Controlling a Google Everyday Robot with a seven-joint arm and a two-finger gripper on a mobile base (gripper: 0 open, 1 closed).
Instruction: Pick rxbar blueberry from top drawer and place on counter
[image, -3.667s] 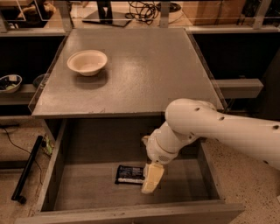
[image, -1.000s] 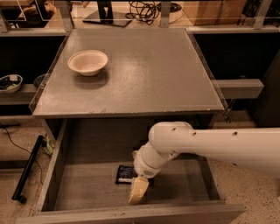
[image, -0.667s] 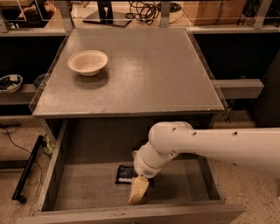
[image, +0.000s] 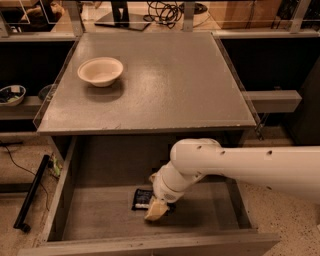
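The rxbar blueberry (image: 142, 198) lies flat on the floor of the open top drawer (image: 95, 216), lower centre of the frame. The gripper (image: 156, 210) covers its right end; its grip cannot be told. The white arm (image: 240, 165) reaches in from the right edge, wrist bent down. A paper bowl (image: 100, 71) sits at the tabletop's (image: 170, 80) upper left.
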